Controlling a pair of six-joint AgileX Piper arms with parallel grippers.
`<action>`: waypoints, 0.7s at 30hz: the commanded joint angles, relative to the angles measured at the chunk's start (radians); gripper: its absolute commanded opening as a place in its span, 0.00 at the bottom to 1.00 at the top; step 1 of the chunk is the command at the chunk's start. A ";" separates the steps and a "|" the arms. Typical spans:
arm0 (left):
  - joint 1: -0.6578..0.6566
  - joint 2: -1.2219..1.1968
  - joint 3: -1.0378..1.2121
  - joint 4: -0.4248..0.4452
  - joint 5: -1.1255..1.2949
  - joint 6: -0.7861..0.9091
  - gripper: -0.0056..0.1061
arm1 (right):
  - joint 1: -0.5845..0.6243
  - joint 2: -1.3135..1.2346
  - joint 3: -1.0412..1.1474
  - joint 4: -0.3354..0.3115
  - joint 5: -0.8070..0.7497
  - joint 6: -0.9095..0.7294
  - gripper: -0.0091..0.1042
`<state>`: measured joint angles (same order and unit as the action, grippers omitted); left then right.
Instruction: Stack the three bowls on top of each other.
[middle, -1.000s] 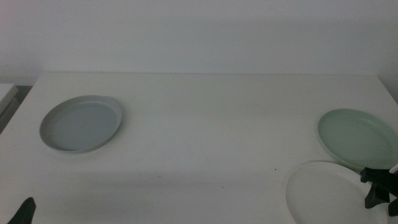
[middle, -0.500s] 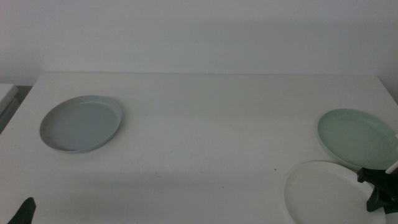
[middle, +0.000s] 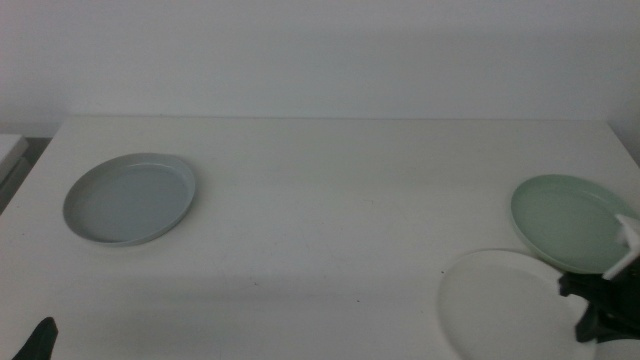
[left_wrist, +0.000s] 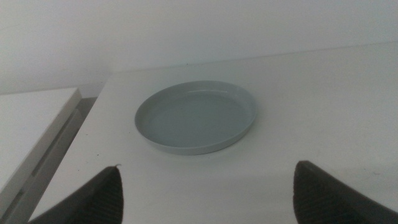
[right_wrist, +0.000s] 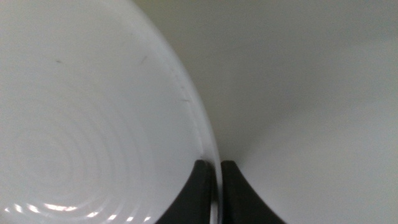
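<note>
R gripper (right_wrist: 212, 186) pinches white bowl (middle: 500, 305) at its rim w/ jaws nearly closed; stiff, smooth, prob slippery. L gripper (left_wrist: 205, 193) gapes empty.

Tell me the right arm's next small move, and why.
Probably lift the white bowl a little to clear the table. The right gripper is pinched on its rim, the mint green bowl lies just beyond it, and the grey-blue bowl sits far left near the waiting left gripper. Nothing is stacked yet.
</note>
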<state>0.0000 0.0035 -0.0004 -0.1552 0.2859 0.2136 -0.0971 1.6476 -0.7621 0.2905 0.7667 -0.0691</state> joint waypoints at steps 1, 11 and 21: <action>0.000 -0.004 0.000 0.000 -0.013 -0.003 0.89 | 0.051 -0.041 0.000 -0.018 0.031 0.009 0.06; 0.000 -0.004 0.000 0.000 -0.013 -0.003 0.89 | 0.250 -0.050 -0.272 0.027 0.118 0.102 0.06; 0.000 -0.004 0.000 0.000 -0.013 -0.003 0.89 | 0.368 0.238 -0.679 0.035 0.185 0.102 0.06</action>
<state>0.0000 0.0035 -0.0004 -0.1552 0.2859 0.2136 0.2548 1.8531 -1.3901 0.3192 0.9429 0.0323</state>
